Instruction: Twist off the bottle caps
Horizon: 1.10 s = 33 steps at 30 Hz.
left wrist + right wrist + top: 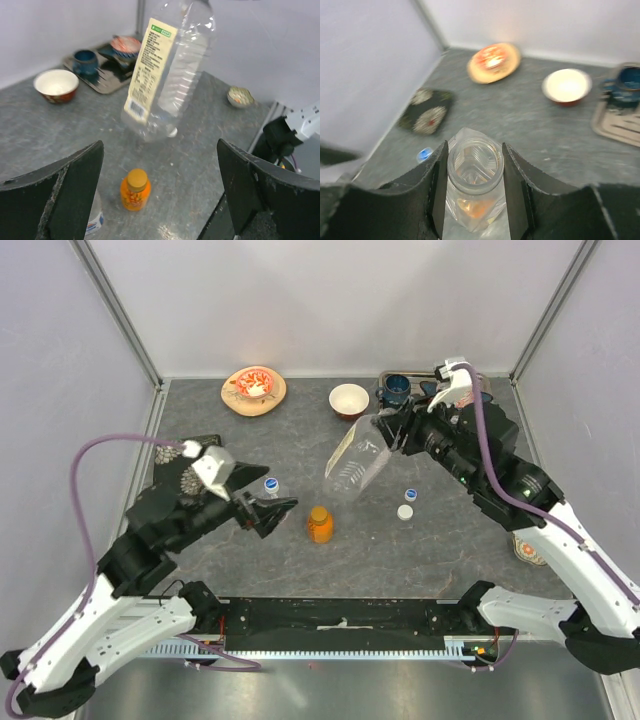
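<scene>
- Right gripper (pixel 474 187): clenched on the neck of the tall clear bottle (pixel 356 460). The right wrist view shows both fingers (pixel 438 192) pressed against the neck and the mouth open, with no cap on it.
- Tall clear bottle: held tilted above the table (pixel 440 550), neck toward 1 o'clock and base toward 7 o'clock in the top view. Its white label (pixel 148 65) faces the left wrist camera.
- Left gripper (pixel 272 512): released, jaws spread wide, holding nothing. It sits at 9 o'clock from the orange bottle (pixel 320 524).
- Orange bottle: upright near table centre with its orange cap on, just at 6 o'clock from the tall bottle's base.
- Short bottle with blue cap (pixel 271 486): upright, just beside the left gripper at its 12 o'clock.
- Loose blue cap (pixel 410 495): at 3 o'clock from the orange bottle, well apart from it. A white cap (pixel 404 511) lies just beside it at 6 o'clock.
- Far edge of table: patterned plate (pixel 254 389) at 11 o'clock, white bowl (pixel 348 399) at 12 o'clock, blue cup (pixel 396 389) on a tray (pixel 102 82) at 1 o'clock.
</scene>
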### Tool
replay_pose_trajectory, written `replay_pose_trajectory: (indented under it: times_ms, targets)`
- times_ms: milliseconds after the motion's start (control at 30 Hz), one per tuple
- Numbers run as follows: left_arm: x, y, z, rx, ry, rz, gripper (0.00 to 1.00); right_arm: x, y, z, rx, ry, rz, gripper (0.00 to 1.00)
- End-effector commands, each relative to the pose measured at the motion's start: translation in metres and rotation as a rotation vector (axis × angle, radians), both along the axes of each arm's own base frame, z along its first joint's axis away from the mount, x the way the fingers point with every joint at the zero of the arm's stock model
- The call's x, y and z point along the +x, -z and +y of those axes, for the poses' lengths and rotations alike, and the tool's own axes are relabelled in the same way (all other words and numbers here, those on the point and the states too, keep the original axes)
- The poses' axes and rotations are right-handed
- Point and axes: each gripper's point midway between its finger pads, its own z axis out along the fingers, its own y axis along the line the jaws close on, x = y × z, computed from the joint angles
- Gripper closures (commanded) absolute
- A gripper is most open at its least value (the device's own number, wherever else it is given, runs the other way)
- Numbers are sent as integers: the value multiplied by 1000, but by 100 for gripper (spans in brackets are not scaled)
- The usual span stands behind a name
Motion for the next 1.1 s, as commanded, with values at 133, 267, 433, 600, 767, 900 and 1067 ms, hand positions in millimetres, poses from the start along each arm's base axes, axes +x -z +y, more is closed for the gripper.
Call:
replay_pose_trajectory:
  times_ms: [133, 267, 433, 600, 767, 900, 1067]
  targets:
    - [-11, -19, 55, -132, -180, -104, 1, 85, 25, -88, -217, 696, -142, 100]
    - [-15, -12, 59, -130, -183, -76, 1, 119, 59, -83, -327, 772, -106, 100]
    - [-19, -6, 61, -140, -181, -55, 1, 152, 87, -97, -351, 885, -63, 100]
    - [-20, 1, 62, -141, -179, -46, 1, 175, 118, -113, -358, 936, -13, 100]
    - [-19, 11, 60, -131, -176, -27, 0, 185, 139, -121, -366, 956, 22, 100]
    - [-17, 17, 57, -119, -172, -10, 1, 190, 154, -121, -369, 949, 48, 100]
    - [-16, 21, 55, -117, -170, -3, 1, 192, 175, -122, -379, 945, 82, 100]
